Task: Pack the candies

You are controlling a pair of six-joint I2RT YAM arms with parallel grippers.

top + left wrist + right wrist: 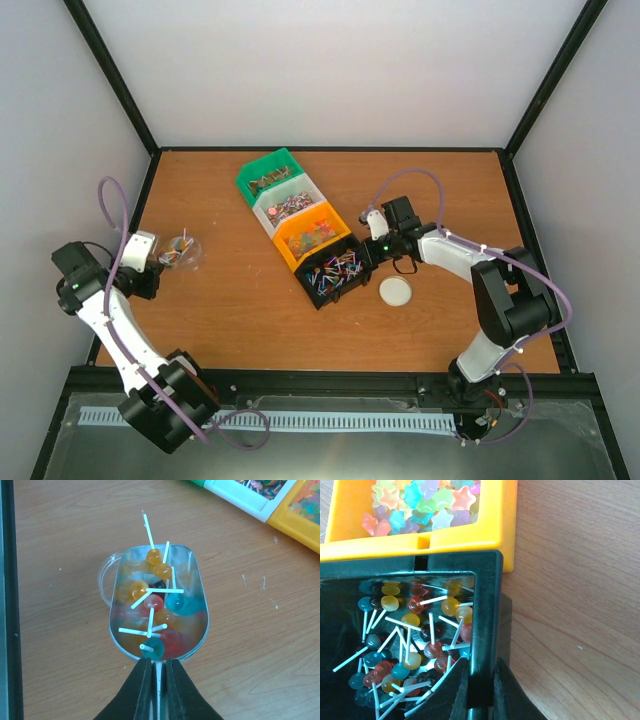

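Metal scoop holds a few candies [177,604]: tiny lollipops, likely light, hard and apt to tangle, probably best taken by a thin white stick, with amber, red and teal heads. More lie in the black bin [487,580]. The left gripper [159,661] pinches the scoop's handle, the right gripper [480,666] the bin's wall.

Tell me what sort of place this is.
Probably a robot test cell in a lab: a wooden table boxed in by white panels on a black frame, a left arm and right arm bolted at its near edge, and four coloured bins of candies.
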